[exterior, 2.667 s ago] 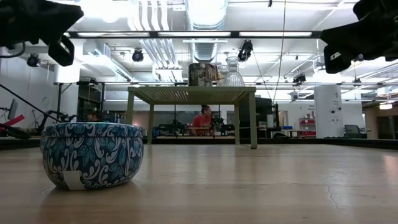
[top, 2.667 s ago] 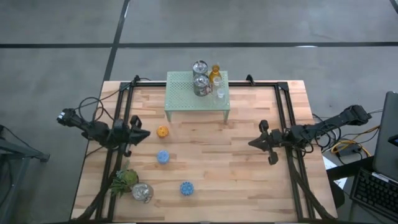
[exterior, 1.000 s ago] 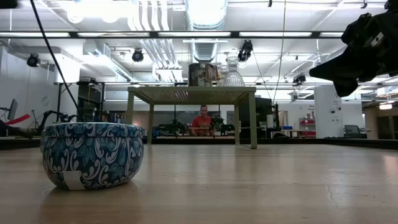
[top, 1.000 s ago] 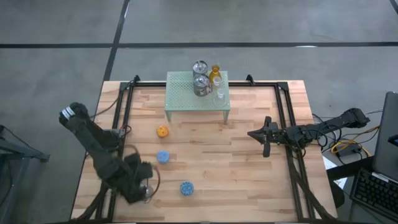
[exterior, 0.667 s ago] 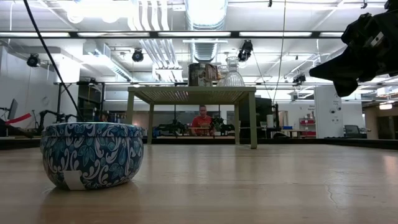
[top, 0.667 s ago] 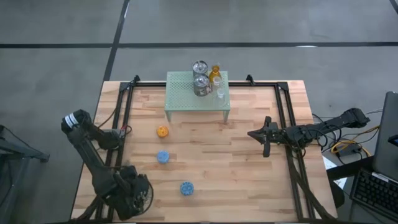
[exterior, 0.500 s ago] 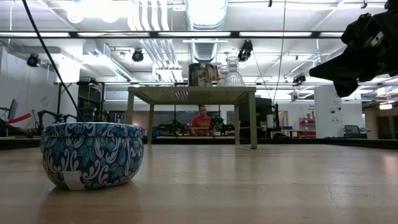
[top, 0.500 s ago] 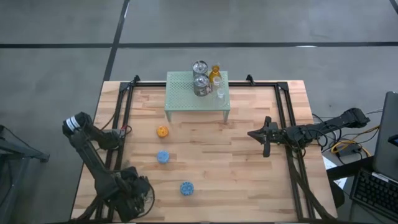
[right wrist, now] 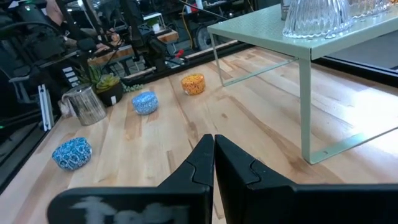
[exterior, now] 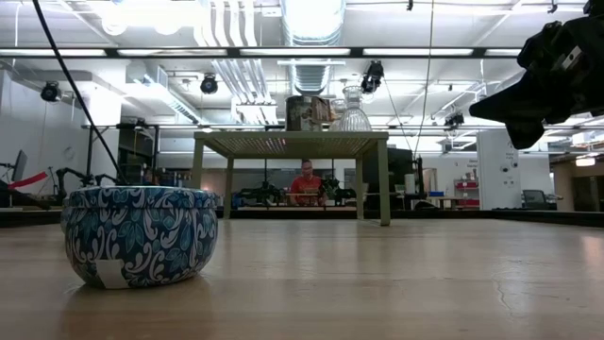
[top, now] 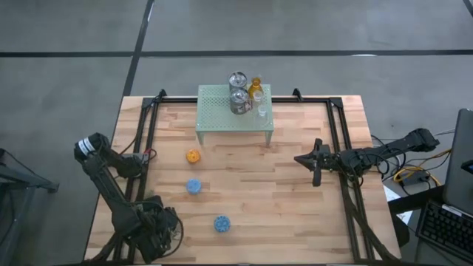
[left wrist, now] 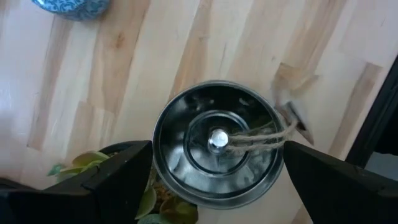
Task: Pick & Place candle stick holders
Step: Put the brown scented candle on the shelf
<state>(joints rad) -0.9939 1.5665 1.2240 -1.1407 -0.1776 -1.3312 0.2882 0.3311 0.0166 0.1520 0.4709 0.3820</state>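
Down at the near-left corner of the table (top: 295,185), the left arm folds back on itself and points its gripper (left wrist: 214,163) straight down over a silvery holder (left wrist: 216,149), fingers (left wrist: 118,177) spread wide on either side of it without touching; a plant (left wrist: 140,202) sits just beside that holder. Two blue holders (top: 194,186) and an orange holder (top: 193,156) lie on the wood left of centre. On the mesh stand (top: 214,114) at the far side stand two more silvery holders (top: 239,100), an amber one (top: 256,86) and clear glass ones (top: 261,111). Over at the right, the right arm stretches low toward the centre, its gripper (top: 312,160) pressed together, holding nothing.
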